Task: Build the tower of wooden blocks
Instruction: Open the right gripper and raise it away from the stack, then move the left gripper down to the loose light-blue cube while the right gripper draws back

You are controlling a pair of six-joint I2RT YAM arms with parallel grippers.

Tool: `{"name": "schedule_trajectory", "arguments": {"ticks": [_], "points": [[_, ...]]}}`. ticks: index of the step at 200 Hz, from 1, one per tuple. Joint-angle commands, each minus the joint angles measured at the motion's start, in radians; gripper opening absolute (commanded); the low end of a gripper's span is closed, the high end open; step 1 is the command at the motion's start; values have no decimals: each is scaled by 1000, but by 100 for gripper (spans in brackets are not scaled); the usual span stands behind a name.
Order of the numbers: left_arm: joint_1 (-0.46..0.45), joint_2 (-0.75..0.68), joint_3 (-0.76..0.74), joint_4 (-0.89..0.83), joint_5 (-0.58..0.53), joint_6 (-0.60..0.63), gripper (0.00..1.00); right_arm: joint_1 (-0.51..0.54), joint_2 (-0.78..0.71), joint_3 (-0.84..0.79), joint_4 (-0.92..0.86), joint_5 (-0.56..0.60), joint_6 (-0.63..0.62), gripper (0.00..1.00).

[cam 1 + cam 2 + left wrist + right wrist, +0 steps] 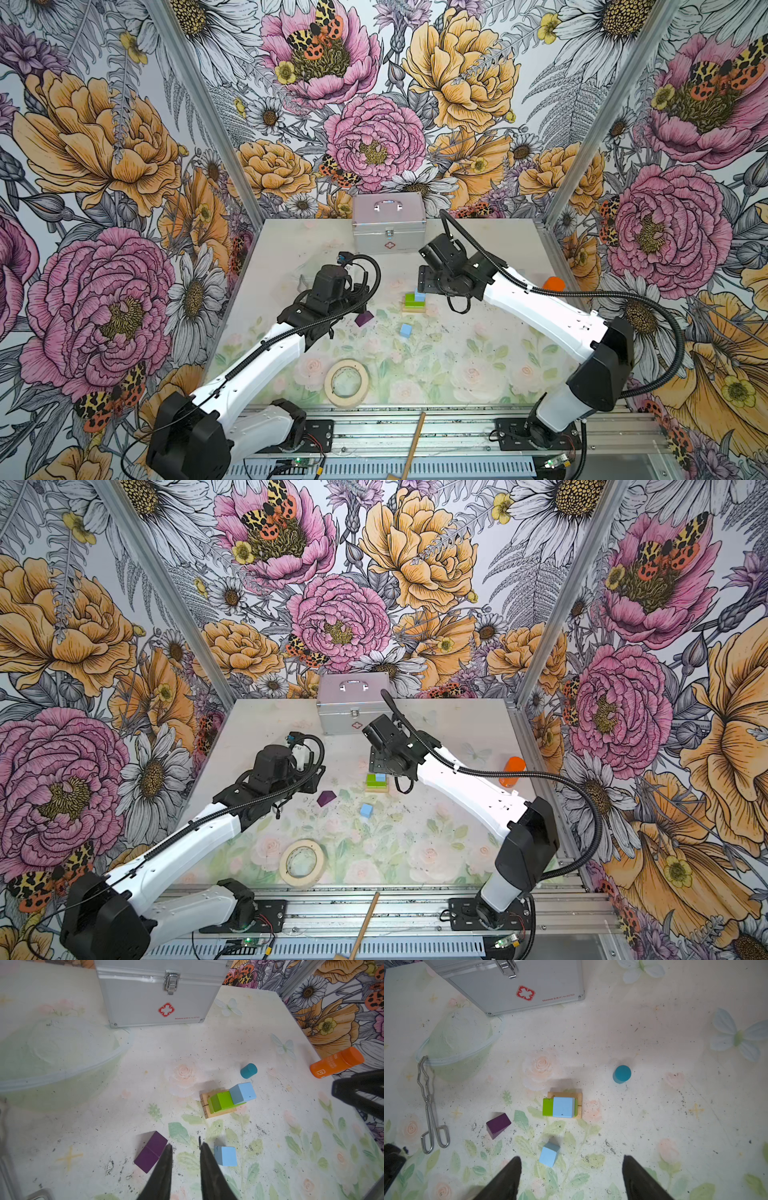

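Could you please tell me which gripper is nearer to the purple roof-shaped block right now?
Left. The left gripper hangs close beside the purple block, jaws slightly open. The right gripper is farther off, near the stacked blocks.

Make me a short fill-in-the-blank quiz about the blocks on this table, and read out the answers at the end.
1. The wood block tower is topped by a cube coloured light ____.
2. The loose roof-shaped block is coloured ____.
3. The teal block standing alone has the shape of a ____.
4. The silver case bears a cross coloured ____.

Missing words: blue; purple; cylinder; white.
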State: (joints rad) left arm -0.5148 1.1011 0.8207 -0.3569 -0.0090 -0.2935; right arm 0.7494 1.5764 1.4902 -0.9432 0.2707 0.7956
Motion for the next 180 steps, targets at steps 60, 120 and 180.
{"name": "schedule_trajectory", "arguments": {"ticks": [60, 120, 180], "points": [[-165, -72, 77, -257, -140, -45, 57, -43, -243, -311, 229, 1, -46, 79], [-304, 140, 109, -355, -189, -62, 58, -86, -378, -452, 296, -11, -60, 81], [-340, 376, 231, -313, -161, -17, 71, -137, -427, -529, 344, -56, -66, 82]]}}
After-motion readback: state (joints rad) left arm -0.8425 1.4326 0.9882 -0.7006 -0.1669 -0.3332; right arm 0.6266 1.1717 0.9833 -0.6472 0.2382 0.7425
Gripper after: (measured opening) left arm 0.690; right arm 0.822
